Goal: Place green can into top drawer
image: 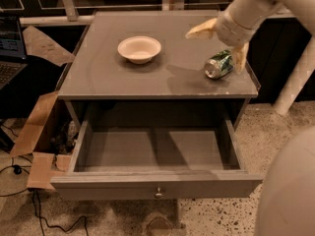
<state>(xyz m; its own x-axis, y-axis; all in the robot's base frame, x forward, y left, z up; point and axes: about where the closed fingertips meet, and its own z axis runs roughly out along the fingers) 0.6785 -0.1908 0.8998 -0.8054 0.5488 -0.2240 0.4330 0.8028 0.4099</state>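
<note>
Tool (221, 44) in the upper right of the frame, above the right rear part of the grey counter (123, 77), fingers (201, 31) spread wide apart and gripping nothing. One cream finger pointing left over the counter; the other hanging down just beside the right end of the green can (218, 64), contact impossible to tell. Green can lying on its side near the counter's right edge, silver end turned toward the lower left. Cream bowl (139, 48) upright, left of centre on the counter, well apart from the can. Top drawer (98, 187) standing open below the counter, across the lower half of the frame, with a small round knob (158, 192) at the middle of its front panel. Cardboard box (37, 132) on the floor at the left edge.
</note>
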